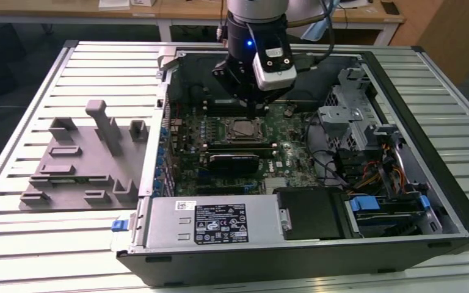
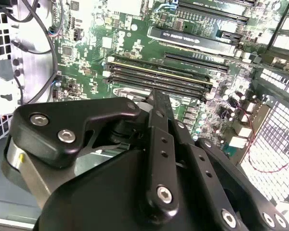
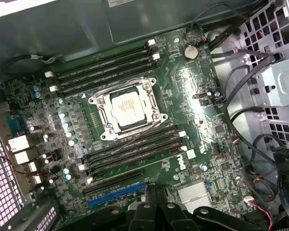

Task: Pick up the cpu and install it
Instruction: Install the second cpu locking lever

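From my station I see the open black desktop computer case (image 1: 316, 244) lying on its side on a pale slatted metal table (image 1: 47, 220); beyond the table's far edge run light wooden desks (image 1: 178, 15) over dark floor; a wooden panel stands at the exterior view's right corner. On the slats to the exterior view's left of the case sits a grey plastic tray with upright posts and slots (image 1: 83, 162), just beside the case wall.

Inside the case lies the green motherboard (image 3: 183, 91); the small square cpu with its silvery metal lid (image 3: 127, 107) sits flat within the metal-framed square socket (image 3: 102, 103) at the board's middle, with rows of black memory slots (image 3: 103, 67) flanking the socket on two sides. In the exterior view the cpu (image 1: 241, 129) shows just below the arm's tip.

The black robot gripper (image 1: 255, 110) hangs inside the case above the board, near the socket; nothing shows between its fingers (image 2: 159, 108), which in the second wrist view lie close together, and I cannot tell whether they are fully closed.

Room to move is bounded by the case walls, the grey drive cage with cables (image 1: 344, 116) toward the exterior view's right, and the silver power supply box (image 1: 210, 223) along the near edge.
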Tool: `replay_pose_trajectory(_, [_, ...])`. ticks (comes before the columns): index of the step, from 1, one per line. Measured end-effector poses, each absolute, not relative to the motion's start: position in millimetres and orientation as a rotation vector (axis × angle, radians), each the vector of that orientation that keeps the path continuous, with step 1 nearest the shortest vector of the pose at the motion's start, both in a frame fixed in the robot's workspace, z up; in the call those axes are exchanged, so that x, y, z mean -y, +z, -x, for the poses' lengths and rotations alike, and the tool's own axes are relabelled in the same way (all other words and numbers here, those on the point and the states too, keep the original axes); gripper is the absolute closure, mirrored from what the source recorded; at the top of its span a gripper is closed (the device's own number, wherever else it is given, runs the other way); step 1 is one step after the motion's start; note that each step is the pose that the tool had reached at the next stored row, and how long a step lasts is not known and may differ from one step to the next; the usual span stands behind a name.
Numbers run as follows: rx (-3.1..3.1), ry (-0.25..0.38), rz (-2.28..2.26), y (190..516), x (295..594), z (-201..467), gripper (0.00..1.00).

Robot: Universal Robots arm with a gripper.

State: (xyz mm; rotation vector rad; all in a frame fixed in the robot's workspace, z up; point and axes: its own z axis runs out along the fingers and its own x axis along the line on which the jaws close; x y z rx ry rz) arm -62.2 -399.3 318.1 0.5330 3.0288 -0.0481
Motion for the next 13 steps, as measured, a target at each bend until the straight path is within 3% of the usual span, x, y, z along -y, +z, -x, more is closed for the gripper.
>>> replay_pose_trajectory(13, [-3.029, -0.048, -0.533, 323.9, 399.3, 62.2, 0.89])
